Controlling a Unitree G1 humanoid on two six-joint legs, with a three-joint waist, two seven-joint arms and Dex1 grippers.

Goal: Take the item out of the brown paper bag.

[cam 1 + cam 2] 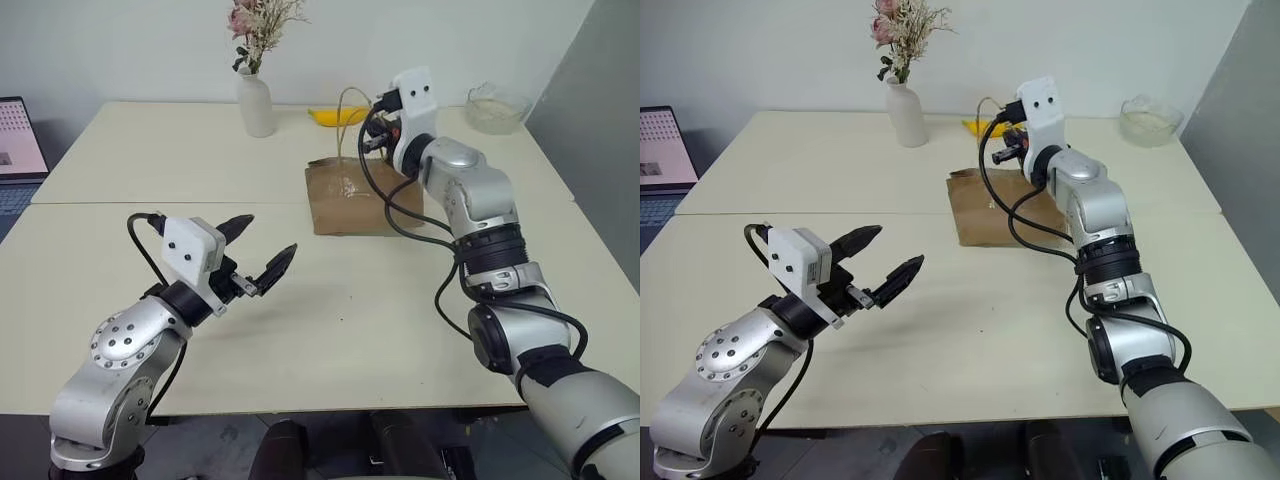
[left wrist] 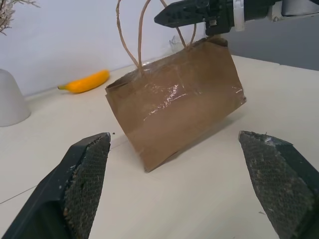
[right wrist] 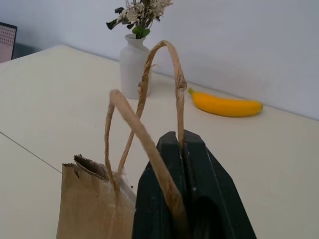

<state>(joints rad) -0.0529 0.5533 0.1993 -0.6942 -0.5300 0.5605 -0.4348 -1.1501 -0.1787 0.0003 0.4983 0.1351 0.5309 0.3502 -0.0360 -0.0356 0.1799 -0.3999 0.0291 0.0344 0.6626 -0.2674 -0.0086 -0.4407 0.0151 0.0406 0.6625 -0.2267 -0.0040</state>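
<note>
The brown paper bag (image 1: 350, 195) stands on the far half of the table, its cord handles (image 3: 162, 47) looping upward. My right gripper (image 3: 182, 135) hovers just over the bag's top edge and is shut, with one handle cord running down between its fingers; the left wrist view also shows this gripper (image 2: 172, 15) at the handles. The bag (image 2: 174, 99) sits level. My left gripper (image 1: 272, 233) is open and empty over the near table, pointing at the bag from well short of it. The item is hidden.
A yellow banana (image 1: 335, 117) lies behind the bag. A white vase (image 1: 256, 100) with dried flowers stands at the back, a glass bowl (image 1: 497, 108) at the back right, and a laptop (image 1: 18, 140) at the far left edge.
</note>
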